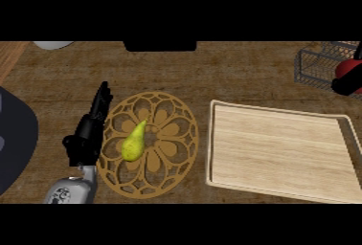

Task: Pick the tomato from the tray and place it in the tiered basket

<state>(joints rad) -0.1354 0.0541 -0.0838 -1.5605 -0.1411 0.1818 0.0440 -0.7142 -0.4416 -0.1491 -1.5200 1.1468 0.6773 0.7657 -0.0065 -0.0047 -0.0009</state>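
I have my right hand (pixel 348 85) curled round the tomato (pixel 349 68) over the tiered basket (pixel 314 64); releasing comes next.

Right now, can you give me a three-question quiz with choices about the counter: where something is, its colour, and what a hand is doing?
1. Where is the pear? A on the round mat; B in a bowl; C in a cup.
2. What colour is the pear? A red; B yellow-green; C blue.
3. The left hand is: A open, fingers straight; B curled round the pear; C out of sight.
Answers: 1 A, it lies on the mat's pattern; 2 B, its skin shows yellow-green; 3 A, it lies beside the mat, holding nothing.
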